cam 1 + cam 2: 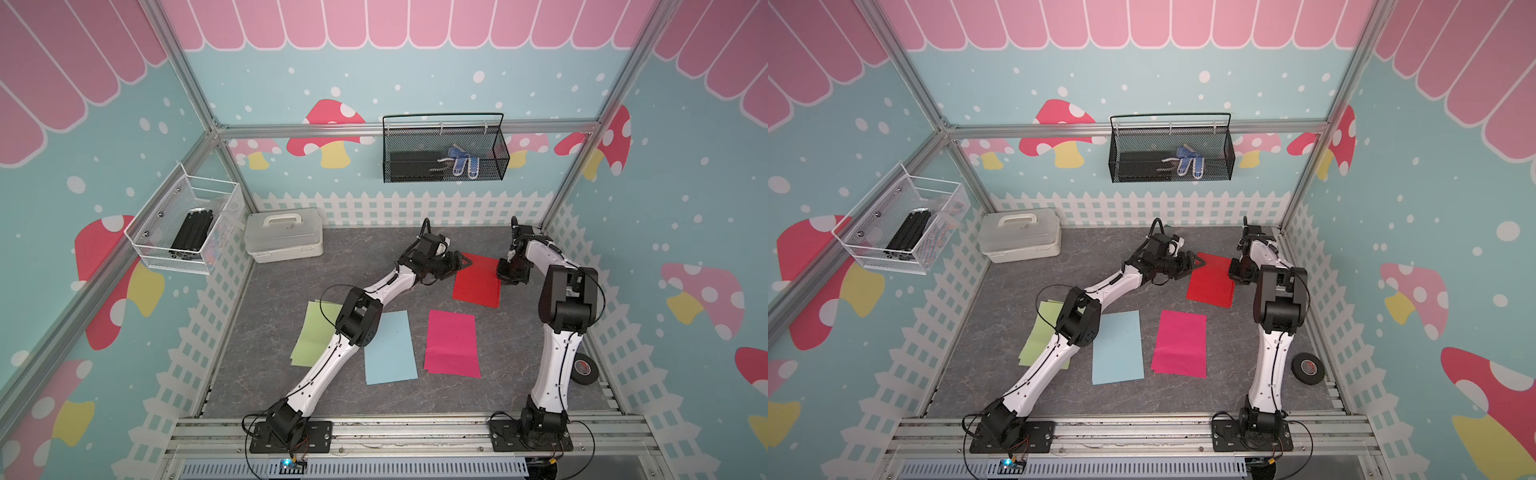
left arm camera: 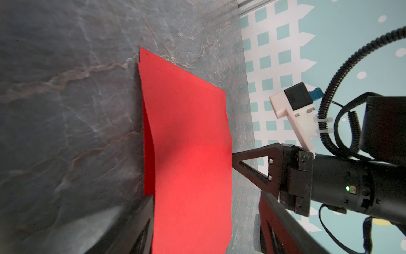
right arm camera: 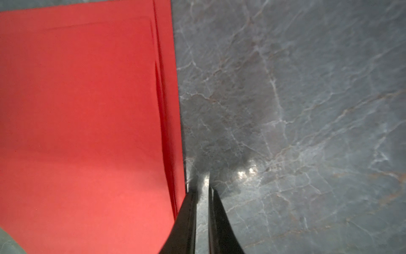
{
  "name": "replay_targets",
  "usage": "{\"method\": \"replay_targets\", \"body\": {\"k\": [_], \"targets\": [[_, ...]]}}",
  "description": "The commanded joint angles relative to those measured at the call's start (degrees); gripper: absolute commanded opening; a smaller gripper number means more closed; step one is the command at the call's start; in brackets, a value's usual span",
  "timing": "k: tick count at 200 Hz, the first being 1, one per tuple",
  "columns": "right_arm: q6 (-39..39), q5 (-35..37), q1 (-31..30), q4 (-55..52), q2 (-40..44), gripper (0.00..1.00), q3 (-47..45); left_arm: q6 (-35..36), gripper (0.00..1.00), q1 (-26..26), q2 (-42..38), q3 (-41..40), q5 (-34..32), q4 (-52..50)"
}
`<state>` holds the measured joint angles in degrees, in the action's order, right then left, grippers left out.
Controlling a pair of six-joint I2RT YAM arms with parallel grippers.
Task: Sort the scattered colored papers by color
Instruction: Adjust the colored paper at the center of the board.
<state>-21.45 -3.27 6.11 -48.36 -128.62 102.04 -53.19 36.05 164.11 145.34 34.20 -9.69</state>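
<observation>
Red papers (image 1: 476, 282) lie stacked and slightly offset at the back right of the grey table; they also show in the other views (image 1: 1210, 282) (image 2: 186, 143) (image 3: 87, 121). My left gripper (image 1: 459, 264) (image 2: 205, 198) is open at the stack's left edge, its fingers on either side of the top sheet. My right gripper (image 1: 505, 274) (image 3: 202, 190) is shut to a narrow slit with nothing in it, its tip against the stack's right edge. Nearer the front lie a magenta paper (image 1: 451, 344), a light blue paper (image 1: 390, 349) and green papers (image 1: 313, 332), partly hidden by my left arm.
A white lidded box (image 1: 284, 237) stands at the back left. A black tape roll (image 1: 584, 369) lies by the right wall. A white wire basket (image 1: 187, 232) hangs on the left wall and a black mesh basket (image 1: 444, 151) on the back wall.
</observation>
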Motion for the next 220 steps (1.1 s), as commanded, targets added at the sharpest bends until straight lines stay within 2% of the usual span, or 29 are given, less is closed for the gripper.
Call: {"method": "replay_targets", "body": {"k": [1,62,105,165,220], "targets": [[0.5,-1.5,-0.2,-0.8,-3.5,0.14,-0.1,-1.3,0.76,0.5,1.9,2.3,0.7,1.4],[0.2,-1.0,-0.2,-0.8,-3.4,0.13,-0.3,-0.7,0.76,0.0,1.0,0.5,-0.7,0.8],[-1.0,1.3,-0.2,-0.8,-2.3,0.15,-1.0,3.8,0.77,-1.0,-3.3,-3.0,-4.3,-2.6],[-2.3,4.1,-0.2,1.0,4.9,0.20,-4.4,12.0,0.84,-2.4,-14.5,-11.6,-9.6,-6.0],[-2.1,4.0,-0.2,0.7,10.4,0.21,-6.6,11.5,0.85,-2.5,-16.0,-11.2,-8.1,-6.7]]}}
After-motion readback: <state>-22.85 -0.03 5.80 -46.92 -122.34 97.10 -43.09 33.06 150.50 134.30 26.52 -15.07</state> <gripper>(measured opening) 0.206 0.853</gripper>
